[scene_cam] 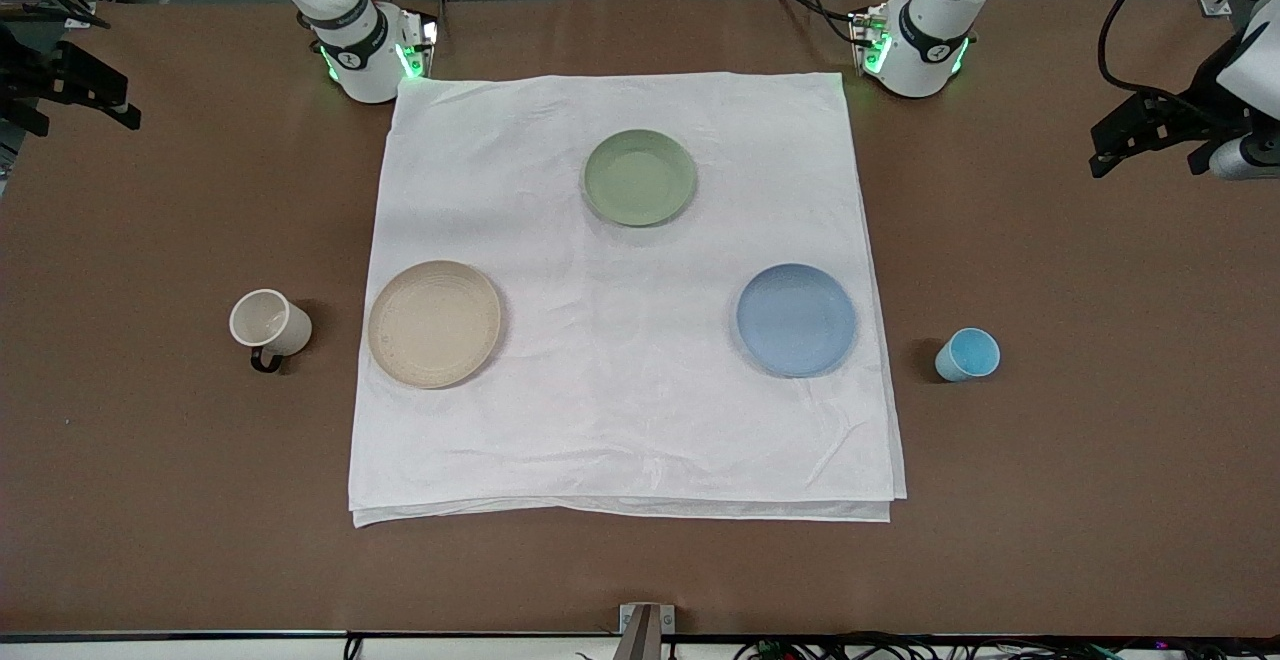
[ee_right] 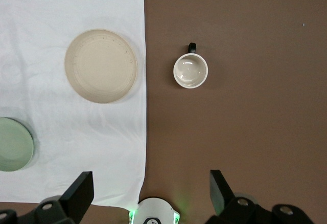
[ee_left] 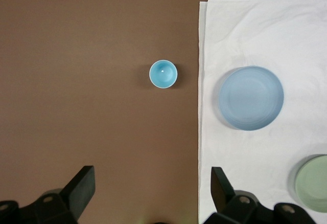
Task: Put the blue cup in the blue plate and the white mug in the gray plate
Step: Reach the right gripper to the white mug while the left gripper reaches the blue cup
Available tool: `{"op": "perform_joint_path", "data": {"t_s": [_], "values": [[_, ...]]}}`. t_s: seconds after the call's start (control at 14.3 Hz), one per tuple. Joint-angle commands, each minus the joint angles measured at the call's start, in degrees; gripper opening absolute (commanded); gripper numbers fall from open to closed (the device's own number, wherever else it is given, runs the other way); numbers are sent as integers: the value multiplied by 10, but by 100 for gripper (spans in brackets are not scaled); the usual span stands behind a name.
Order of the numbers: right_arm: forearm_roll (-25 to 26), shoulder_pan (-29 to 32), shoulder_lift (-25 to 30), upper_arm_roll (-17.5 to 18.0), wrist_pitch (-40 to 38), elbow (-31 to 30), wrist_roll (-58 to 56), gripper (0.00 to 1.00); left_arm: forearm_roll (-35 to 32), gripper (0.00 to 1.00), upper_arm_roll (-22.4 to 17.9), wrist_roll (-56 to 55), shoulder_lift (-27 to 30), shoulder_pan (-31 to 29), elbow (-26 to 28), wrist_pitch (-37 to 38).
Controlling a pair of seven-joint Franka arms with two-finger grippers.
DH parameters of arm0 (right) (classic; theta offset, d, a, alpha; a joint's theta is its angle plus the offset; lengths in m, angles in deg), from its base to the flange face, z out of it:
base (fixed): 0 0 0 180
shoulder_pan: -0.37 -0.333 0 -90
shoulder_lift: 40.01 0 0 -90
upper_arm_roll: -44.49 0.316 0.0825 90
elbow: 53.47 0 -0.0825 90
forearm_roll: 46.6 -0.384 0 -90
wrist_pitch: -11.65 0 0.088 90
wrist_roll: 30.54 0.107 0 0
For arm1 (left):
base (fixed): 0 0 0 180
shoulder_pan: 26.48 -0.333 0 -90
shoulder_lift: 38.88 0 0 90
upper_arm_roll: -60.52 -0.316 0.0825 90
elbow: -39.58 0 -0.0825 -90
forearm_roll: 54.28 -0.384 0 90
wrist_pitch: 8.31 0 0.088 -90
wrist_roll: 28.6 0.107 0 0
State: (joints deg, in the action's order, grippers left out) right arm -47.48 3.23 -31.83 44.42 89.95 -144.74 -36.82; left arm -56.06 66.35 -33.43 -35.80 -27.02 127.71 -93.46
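The blue cup (scene_cam: pixel 968 354) stands upright on the bare brown table toward the left arm's end, beside the blue plate (scene_cam: pixel 796 320), which lies empty on the white cloth. The white mug (scene_cam: pixel 268 324) stands upright on the bare table toward the right arm's end, beside the empty gray plate (scene_cam: pixel 434 323); its dark handle points toward the front camera. My left gripper (scene_cam: pixel 1105 150) is open and empty, high over the table's left-arm end; its view shows the cup (ee_left: pixel 163 74) and plate (ee_left: pixel 251 98) below. My right gripper (scene_cam: pixel 120 105) is open and empty, high over the right-arm end, above the mug (ee_right: pixel 190 70) and plate (ee_right: pixel 101 66).
A pale green plate (scene_cam: pixel 639 177) lies empty on the white cloth (scene_cam: pixel 620 420), farther from the front camera than the other two plates. The cloth covers the table's middle. Both arm bases stand at the table's edge farthest from the front camera.
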Motion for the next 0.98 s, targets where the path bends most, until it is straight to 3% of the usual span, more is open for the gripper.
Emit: {"op": "perform_joint_path", "data": {"t_s": [0.0,0.28,0.42,0.56,0.91], "values": [[-15,-4,18,-7,11,-22,-1,100,8,100,-7,10,0,5,-11,9],[-25,-1,12,-19,6,-5,-4,100,1,100,-13,17,-18,2,-17,12],[-13,-1,-48,-19,18,7,-2,100,1,100,-14,19,-34,-4,2,11],[-9,8,-134,-19,95,21,-3,100,0,100,-16,13,-55,-6,26,-7],[-6,48,-273,-19,279,-9,-4,100,2,100,-13,10,-60,-36,198,-191]]}}
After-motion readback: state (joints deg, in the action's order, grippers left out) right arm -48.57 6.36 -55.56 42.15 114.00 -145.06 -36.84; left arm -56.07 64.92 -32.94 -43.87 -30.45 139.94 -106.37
